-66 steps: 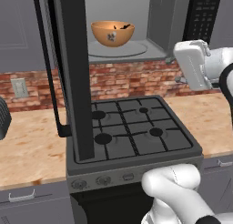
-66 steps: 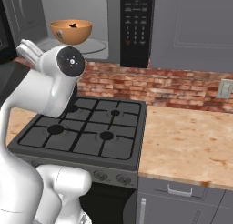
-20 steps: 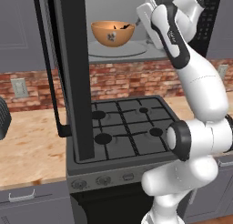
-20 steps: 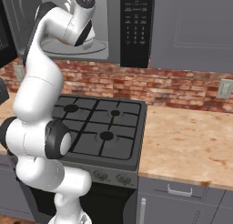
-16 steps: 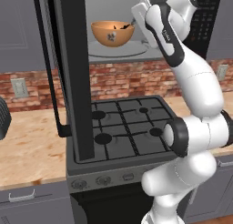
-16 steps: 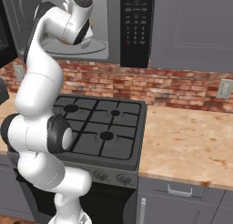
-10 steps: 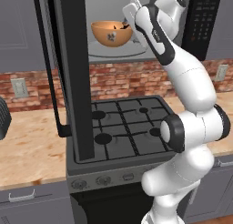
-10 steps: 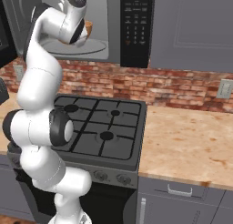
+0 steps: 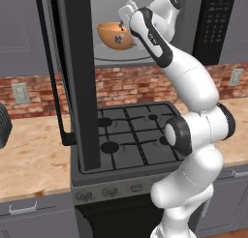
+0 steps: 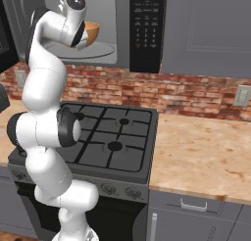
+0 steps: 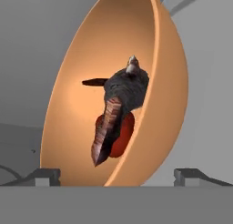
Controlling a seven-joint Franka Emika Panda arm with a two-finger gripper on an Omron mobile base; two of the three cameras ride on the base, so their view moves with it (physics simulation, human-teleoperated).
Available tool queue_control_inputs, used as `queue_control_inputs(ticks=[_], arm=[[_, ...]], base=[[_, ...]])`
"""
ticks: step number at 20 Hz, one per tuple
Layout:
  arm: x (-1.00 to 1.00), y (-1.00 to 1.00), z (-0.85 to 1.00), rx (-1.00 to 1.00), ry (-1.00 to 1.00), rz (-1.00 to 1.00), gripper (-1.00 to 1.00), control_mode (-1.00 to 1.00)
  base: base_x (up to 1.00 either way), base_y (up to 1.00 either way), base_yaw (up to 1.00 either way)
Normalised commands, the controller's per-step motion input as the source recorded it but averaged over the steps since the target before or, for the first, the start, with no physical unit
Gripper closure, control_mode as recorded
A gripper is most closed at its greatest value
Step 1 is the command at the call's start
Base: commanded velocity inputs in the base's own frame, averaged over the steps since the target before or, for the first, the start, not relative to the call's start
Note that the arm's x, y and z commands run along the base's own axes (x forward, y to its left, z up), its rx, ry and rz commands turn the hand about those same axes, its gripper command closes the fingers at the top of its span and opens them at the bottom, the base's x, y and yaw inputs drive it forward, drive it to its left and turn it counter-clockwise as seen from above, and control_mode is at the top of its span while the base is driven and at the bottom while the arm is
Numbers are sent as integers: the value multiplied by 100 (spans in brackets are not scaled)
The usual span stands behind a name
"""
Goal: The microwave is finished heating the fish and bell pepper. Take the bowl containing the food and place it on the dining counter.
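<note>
Reaching up since a second ago, the white arm has brought its hand (image 11: 116, 176) right to the round glossy orange-tan bowl (image 9: 115, 35), which sits on the turntable inside the open grey built-in microwave (image 10: 105, 27). Its jaws stand wide apart, holding nothing, with the bowl's rim between the fingertips (image 11: 44, 176). Inside lie the slender grey fish (image 11: 119, 100) and the small red bell pepper (image 11: 119, 135). A poor pinch on the thin rim could tip the bowl, spilling the food.
</note>
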Motion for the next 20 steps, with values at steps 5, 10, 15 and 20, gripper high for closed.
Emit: queue_control_inputs(ticks=[5, 10, 15, 20], arm=[[28, 22, -1, 0, 0, 0, -100, -100], [29, 9, 0, 0, -2, 0, -100, -100], [3, -1, -20, 0, 0, 0, 100, -100], [0, -17, -12, 0, 0, -3, 100, -100]], base=[[0, 0, 0], [0, 0, 0], [0, 0, 0], [0, 0, 0]])
